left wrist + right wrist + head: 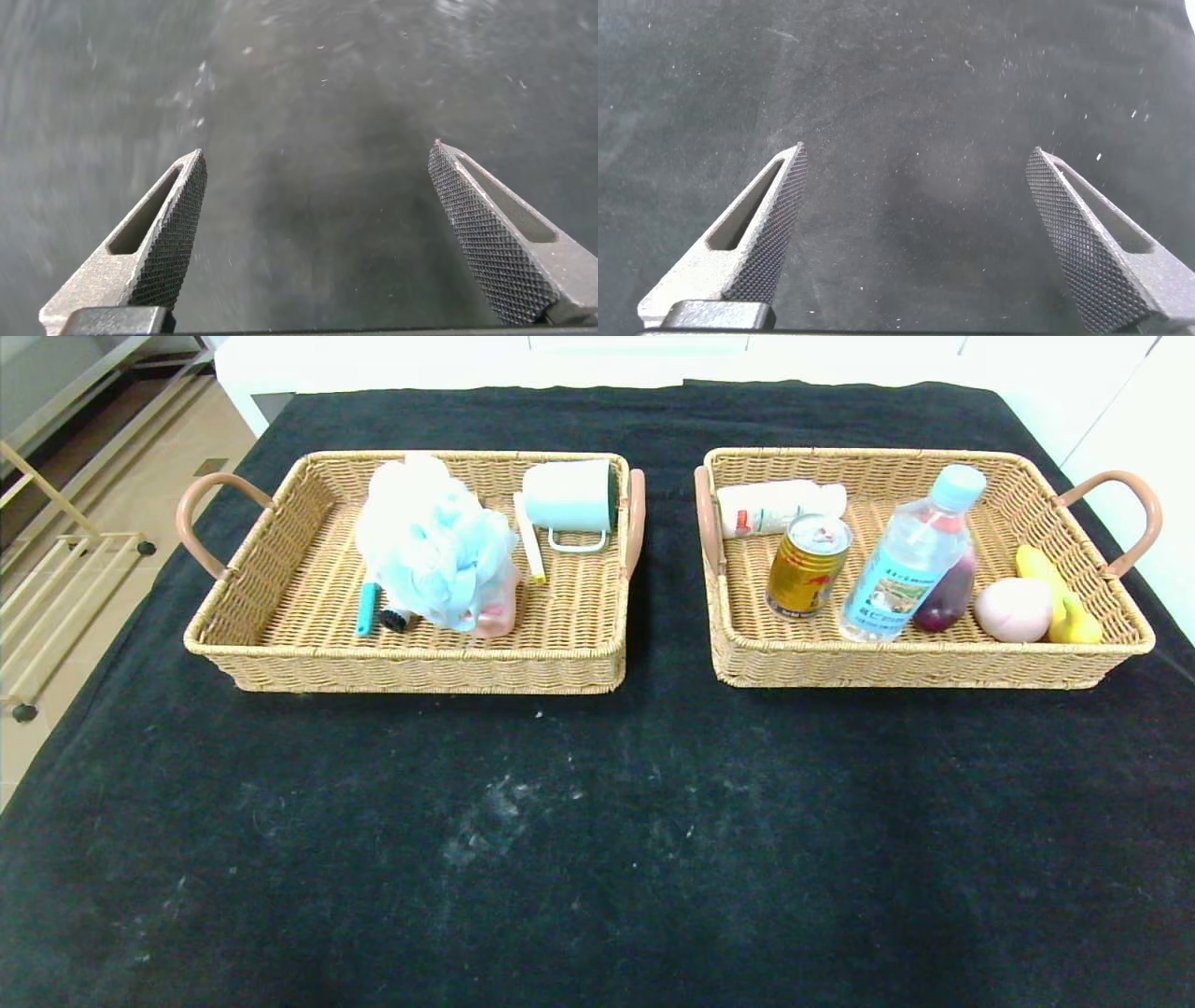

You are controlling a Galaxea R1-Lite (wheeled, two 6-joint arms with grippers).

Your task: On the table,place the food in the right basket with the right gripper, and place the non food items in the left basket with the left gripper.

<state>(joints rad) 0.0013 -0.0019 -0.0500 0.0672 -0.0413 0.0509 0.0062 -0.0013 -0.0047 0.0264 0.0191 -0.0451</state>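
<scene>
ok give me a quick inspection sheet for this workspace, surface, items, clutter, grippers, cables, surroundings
surface: table, black cloth with whitish smudges, bare in front of the baskets
job's things: left basket holds bath pouf, blue-handled scoop, mug; right basket holds can, bottle, eggplant, peach, banana, white tube
clutter: nothing seen
grippers: left gripper and right gripper open, empty, above the cloth
cables: nothing seen
surroundings: tiled floor and metal rack at left
</scene>
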